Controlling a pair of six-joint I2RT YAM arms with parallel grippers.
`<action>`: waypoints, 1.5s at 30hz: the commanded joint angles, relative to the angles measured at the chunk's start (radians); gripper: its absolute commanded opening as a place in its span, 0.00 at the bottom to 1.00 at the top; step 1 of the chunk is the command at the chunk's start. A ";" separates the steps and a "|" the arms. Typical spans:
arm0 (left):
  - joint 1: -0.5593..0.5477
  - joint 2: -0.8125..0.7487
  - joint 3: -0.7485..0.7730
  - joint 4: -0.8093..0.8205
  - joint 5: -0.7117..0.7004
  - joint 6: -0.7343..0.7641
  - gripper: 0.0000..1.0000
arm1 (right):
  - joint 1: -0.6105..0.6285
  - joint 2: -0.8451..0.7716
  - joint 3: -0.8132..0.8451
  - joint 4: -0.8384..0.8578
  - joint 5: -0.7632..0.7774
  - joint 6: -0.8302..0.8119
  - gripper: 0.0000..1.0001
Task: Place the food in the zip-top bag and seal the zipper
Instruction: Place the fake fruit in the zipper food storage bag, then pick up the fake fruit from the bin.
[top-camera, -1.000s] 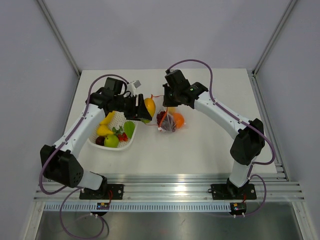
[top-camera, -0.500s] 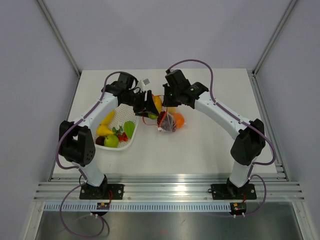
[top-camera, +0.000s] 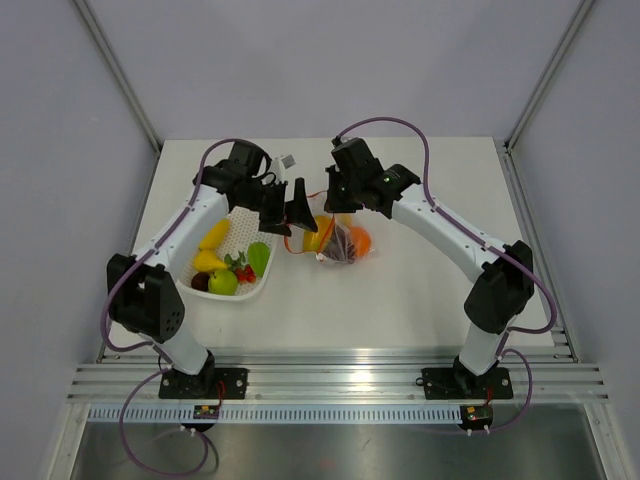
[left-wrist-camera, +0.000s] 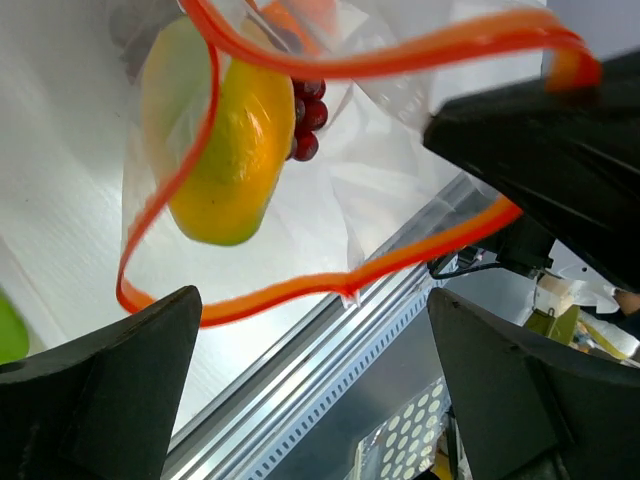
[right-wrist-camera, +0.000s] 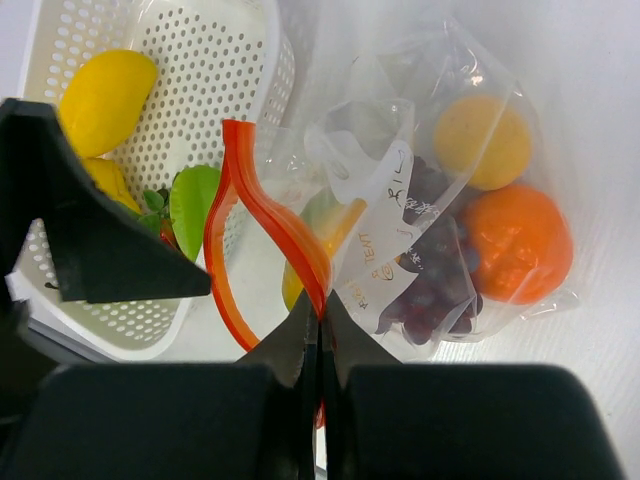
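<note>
The zip-top bag (top-camera: 338, 246) lies on the table (top-camera: 410, 295) just right of the basket (top-camera: 237, 238), with fruit (top-camera: 358, 238) inside it.

At mid-frame I see the zip-top bag (top-camera: 345, 256) lying on the table, with an orange fruit (top-camera: 360, 238) and dark grapes (top-camera: 335, 241) showing through it. My left gripper (top-camera: 292, 208), fingers spread, and my right gripper (top-camera: 333, 200) meet at its upper edge. The white basket (top-camera: 238, 233) of fruit sits just left of the bag.

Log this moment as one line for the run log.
stage: filling zip-top bag | left gripper: open, at bag mouth | right gripper: shut on zipper, holding mouth open | mango: inside bag | seal: not done
</note>
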 joint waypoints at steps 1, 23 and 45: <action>0.012 -0.138 0.014 -0.029 -0.050 0.027 0.95 | 0.011 -0.049 0.040 0.031 0.010 0.006 0.00; 0.270 -0.265 -0.190 -0.169 -0.890 -0.138 0.83 | 0.011 -0.063 -0.008 0.080 -0.039 -0.013 0.00; 0.259 -0.321 -0.449 -0.106 -0.765 -0.184 0.57 | 0.011 -0.017 0.011 0.084 -0.075 -0.005 0.00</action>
